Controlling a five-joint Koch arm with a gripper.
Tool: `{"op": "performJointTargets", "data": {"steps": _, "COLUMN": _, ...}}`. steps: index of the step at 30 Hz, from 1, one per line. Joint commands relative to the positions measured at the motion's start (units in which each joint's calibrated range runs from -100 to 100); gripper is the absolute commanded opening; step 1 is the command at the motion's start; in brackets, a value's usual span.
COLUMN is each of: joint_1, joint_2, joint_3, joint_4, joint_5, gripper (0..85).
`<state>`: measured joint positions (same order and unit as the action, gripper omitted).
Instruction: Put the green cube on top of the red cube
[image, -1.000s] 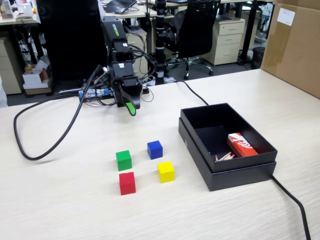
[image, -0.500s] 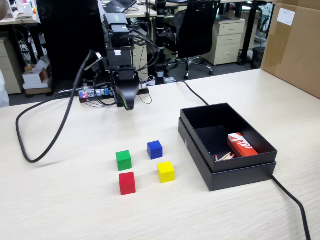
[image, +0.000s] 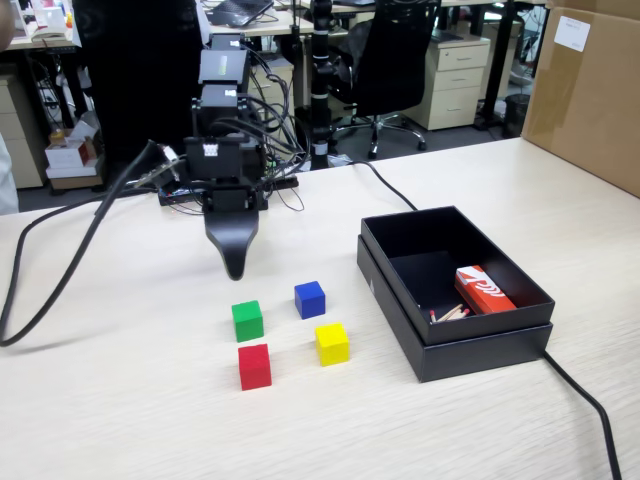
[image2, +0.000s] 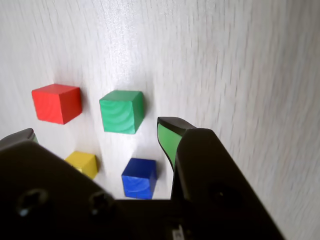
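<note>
The green cube (image: 247, 320) sits on the light wooden table, with the red cube (image: 254, 366) just in front of it. In the wrist view the green cube (image2: 121, 111) lies right of the red cube (image2: 56, 103), a small gap between them. My black gripper (image: 233, 266) hangs above the table just behind the green cube, not touching it. In the wrist view the gripper (image2: 96, 131) is open and empty, its green-padded jaws wide apart.
A blue cube (image: 309, 299) and a yellow cube (image: 332, 343) lie right of the green and red ones. An open black box (image: 470, 345) at the right holds a red-and-white packet (image: 483, 290) and small sticks. A black cable (image: 60, 270) crosses the table at left.
</note>
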<state>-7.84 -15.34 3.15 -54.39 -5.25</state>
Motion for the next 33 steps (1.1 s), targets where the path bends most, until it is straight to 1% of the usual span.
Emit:
{"op": "performJointTargets", "data": {"steps": 1, "joint_1": -0.1, "joint_2": 1.7, "joint_3": 5.5, "joint_4": -0.2, "joint_5": -0.3, "gripper": 47.3}}
{"op": "performJointTargets", "data": {"steps": 10, "joint_1": 0.0, "joint_2": 10.8, "joint_3": 9.0, "joint_4": -0.2, "joint_5": -0.2, "gripper": 47.3}}
{"op": "performJointTargets", "data": {"steps": 22, "joint_1": 0.5, "joint_2": 16.8, "joint_3": 10.4, "joint_4": -0.2, "joint_5": -0.1, "gripper": 47.1}}
{"op": "performJointTargets", "data": {"steps": 23, "joint_1": 0.5, "joint_2": 17.3, "joint_3": 10.6, "joint_4": -0.2, "joint_5": -0.1, "gripper": 43.6}}
{"op": "performJointTargets", "data": {"steps": 24, "joint_1": 0.5, "joint_2": 17.7, "joint_3": 10.7, "joint_4": -0.2, "joint_5": -0.1, "gripper": 42.7}}
{"op": "performJointTargets", "data": {"steps": 32, "joint_1": 0.4, "joint_2": 20.4, "joint_3": 12.4, "joint_4": -0.2, "joint_5": -0.2, "gripper": 42.2}}
{"op": "performJointTargets", "data": {"steps": 33, "joint_1": 0.4, "joint_2": 20.7, "joint_3": 12.5, "joint_4": -0.2, "joint_5": -0.2, "gripper": 41.1}}
